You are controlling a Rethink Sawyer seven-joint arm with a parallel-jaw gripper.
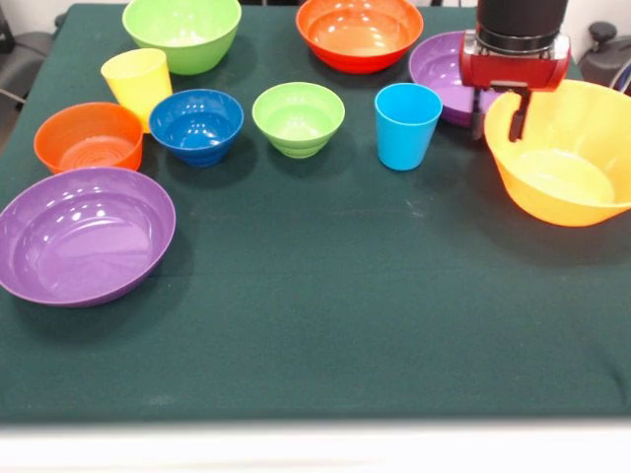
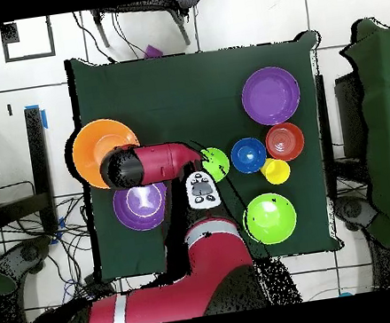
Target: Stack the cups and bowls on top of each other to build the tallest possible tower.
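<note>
Honestly, I can read no brand, label or writing on any piece from my station. On my front feed, going left to right: a wide, shallow purple bowl sits nearest the camera on the dark green cloth of the desk, glossy with bright glints. Behind it stands a small red-orange bowl, then the yellow cup, a plain tapered tumbler touching the ribbed dark blue bowl. A big green bowl sits further back. A small green bowl comes next, then a red-orange bowl behind, and the light blue cup standing upright. The second purple bowl is partly hidden by the gripper. Its jaws straddle the rim of the large orange bowl, pinching it; that bowl sits tilted, opening up. Nothing is stacked; every piece stands alone.
</note>
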